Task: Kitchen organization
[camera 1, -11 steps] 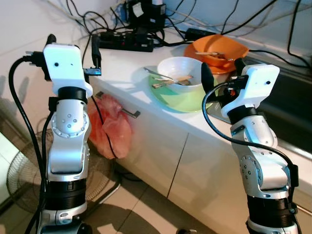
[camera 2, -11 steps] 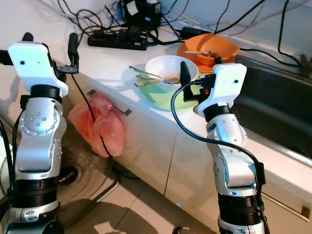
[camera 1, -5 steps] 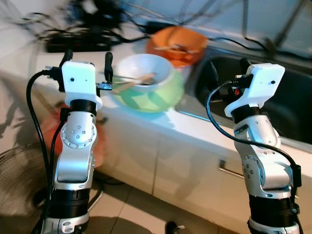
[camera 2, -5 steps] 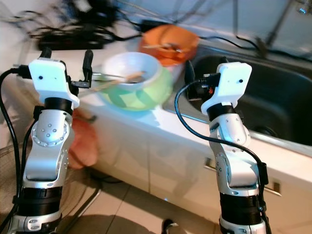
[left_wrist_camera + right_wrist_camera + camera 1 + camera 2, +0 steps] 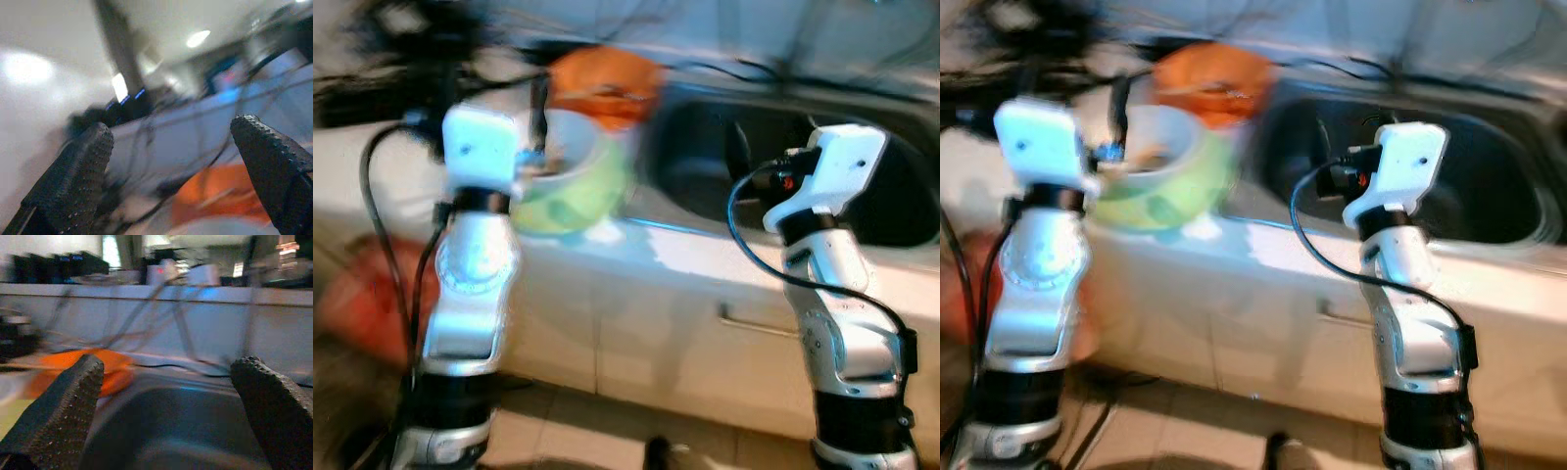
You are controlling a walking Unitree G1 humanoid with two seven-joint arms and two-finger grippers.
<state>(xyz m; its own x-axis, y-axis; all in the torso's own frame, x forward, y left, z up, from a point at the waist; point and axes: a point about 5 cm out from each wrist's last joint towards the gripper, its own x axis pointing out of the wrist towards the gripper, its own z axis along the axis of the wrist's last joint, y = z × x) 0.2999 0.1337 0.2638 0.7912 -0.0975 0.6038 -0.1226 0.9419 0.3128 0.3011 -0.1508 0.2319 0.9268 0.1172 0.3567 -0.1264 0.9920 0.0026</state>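
Note:
The picture is blurred by motion. A white bowl (image 5: 570, 147) sits on a green plate (image 5: 578, 191) on the white counter, with an orange bowl (image 5: 605, 83) behind it. To their right lies a dark sink (image 5: 705, 162). My left gripper (image 5: 491, 98) is raised in front of the white bowl, open and empty; in the left wrist view its fingers (image 5: 73, 181) frame the orange bowl (image 5: 220, 196). My right gripper (image 5: 775, 137) is held up before the sink, open and empty; its wrist view looks over the sink basin (image 5: 171, 431) and the orange bowl (image 5: 73, 364).
White cabinet fronts with a bar handle (image 5: 754, 323) run below the counter (image 5: 705, 250). A red bag (image 5: 362, 294) hangs at the lower left. Dark cables and a power strip (image 5: 372, 98) lie along the back of the counter. Tiled floor (image 5: 607, 441) lies below.
The whole view has swung right along the counter, so the bowls now lie at the left and the sink at the centre. Both grippers stay raised and open.

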